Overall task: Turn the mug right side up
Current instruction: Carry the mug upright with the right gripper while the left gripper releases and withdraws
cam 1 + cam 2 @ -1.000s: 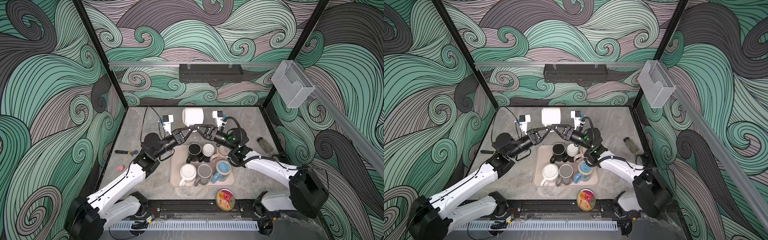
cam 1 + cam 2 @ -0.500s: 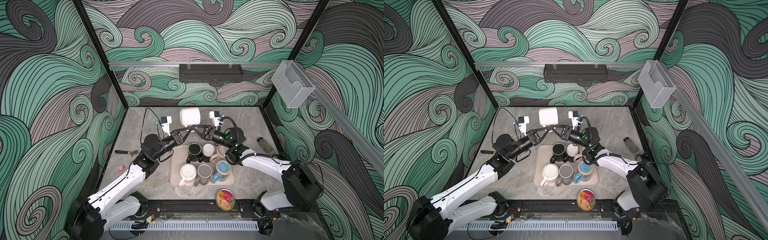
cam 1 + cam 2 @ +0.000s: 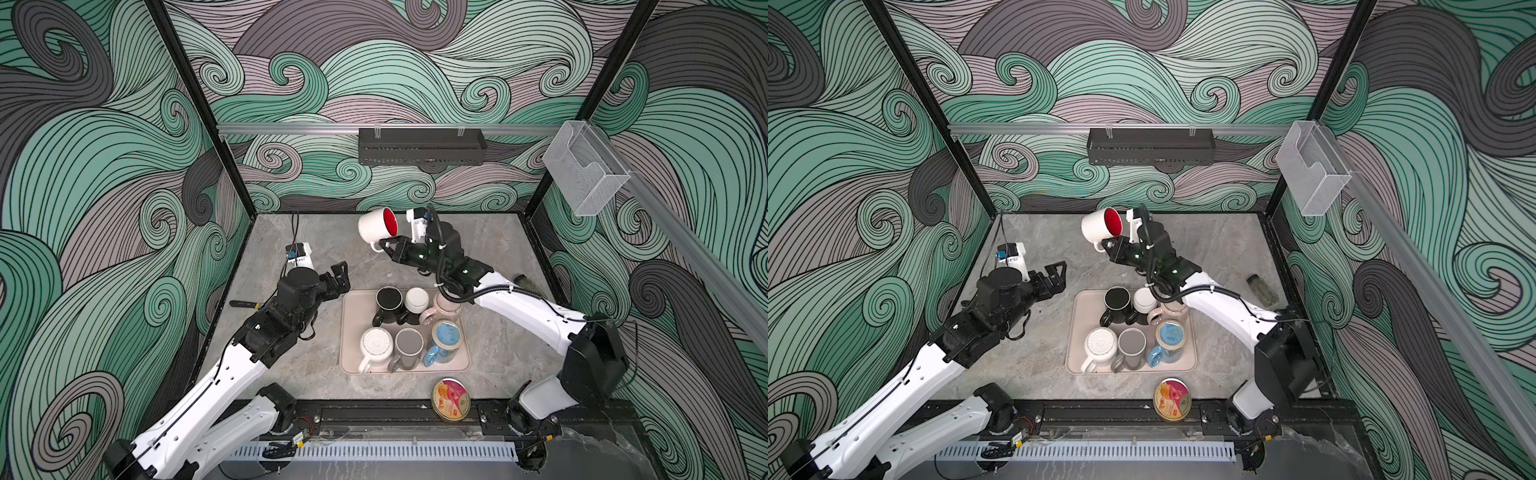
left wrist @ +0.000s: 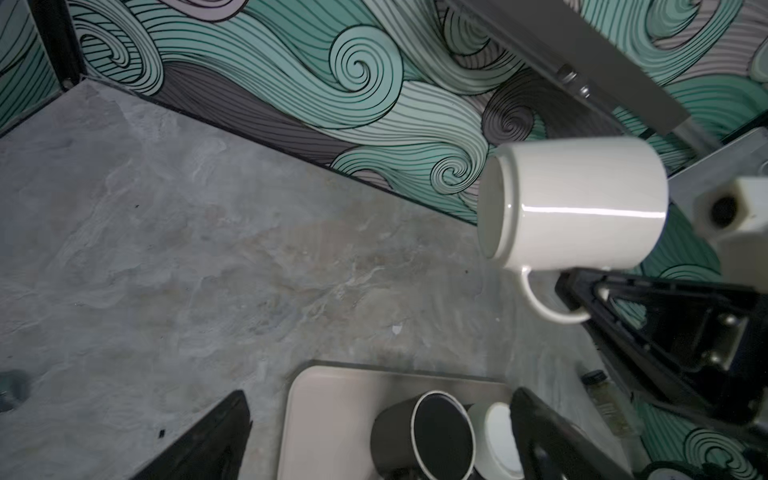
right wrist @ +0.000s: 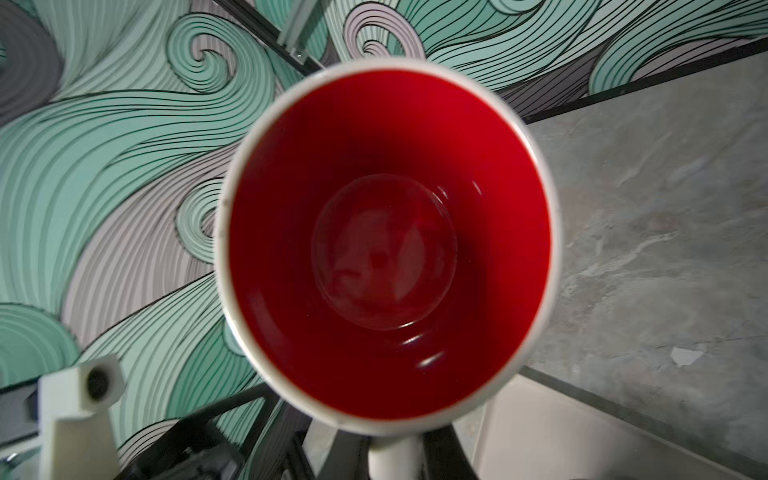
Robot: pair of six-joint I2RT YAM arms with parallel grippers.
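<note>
A white mug [image 3: 376,226] [image 3: 1098,227] with a red inside hangs in the air over the back of the table. It lies on its side, mouth turned toward the right arm. My right gripper [image 3: 388,246] [image 3: 1111,245] is shut on its handle; the right wrist view looks straight into the red mug [image 5: 388,245], with the handle between the jaws of the right gripper [image 5: 395,457]. My left gripper [image 3: 338,276] [image 3: 1059,272] stands open and empty, apart from the mug [image 4: 577,203], left of the tray's far corner.
A beige tray [image 3: 351,332] [image 3: 1077,328] holds several mugs, some upside down. A round tin [image 3: 451,399] lies at the front edge, a small bottle [image 3: 525,284] at the right wall, a black-handled tool [image 3: 243,304] at the left. Bare table lies behind the tray.
My left gripper opened, let go of the mug and drew back to the left. The right gripper shut on the handle and now carries the mug alone, red inside showing.
</note>
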